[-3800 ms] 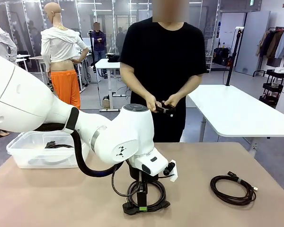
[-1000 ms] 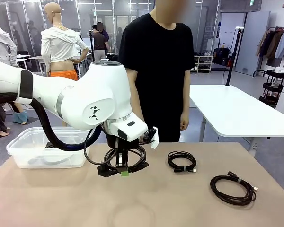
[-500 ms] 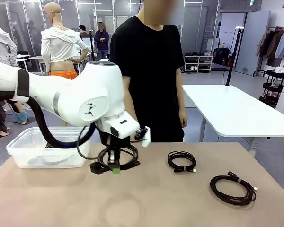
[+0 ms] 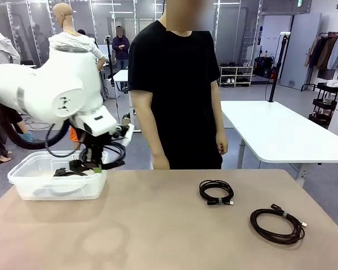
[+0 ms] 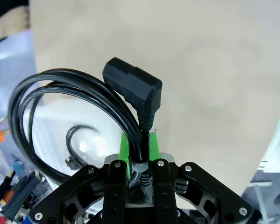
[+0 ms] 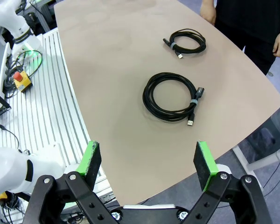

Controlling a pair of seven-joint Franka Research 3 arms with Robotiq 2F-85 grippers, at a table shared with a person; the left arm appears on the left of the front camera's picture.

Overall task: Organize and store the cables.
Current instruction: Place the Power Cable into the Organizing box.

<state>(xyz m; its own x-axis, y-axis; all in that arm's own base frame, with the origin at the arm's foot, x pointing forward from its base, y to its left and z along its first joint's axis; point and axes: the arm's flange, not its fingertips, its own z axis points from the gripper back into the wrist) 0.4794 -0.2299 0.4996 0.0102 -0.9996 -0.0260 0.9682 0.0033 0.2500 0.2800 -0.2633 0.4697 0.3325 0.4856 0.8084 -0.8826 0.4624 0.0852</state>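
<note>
Beige table [image 4: 158, 225] in a bright lab [image 4: 253, 95]; left fingers [image 5: 124, 151] pinching a coiled cable [image 5: 133, 86], right fingers [image 6: 92, 158] spread

Front view faces level across the worktop [image 4: 158, 236] at the person [image 4: 174, 84]. Left wrist view looks down, close on its hand [image 5: 139, 140] and held cable [image 5: 133, 86]. Right wrist view, high up, shares the front's small cable coil [image 6: 171, 43] and larger coil [image 6: 147, 97].

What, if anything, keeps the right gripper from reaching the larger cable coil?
Likely yes, nothing does. The right gripper is open, and the larger cable coil lies alone on bare table.
</note>
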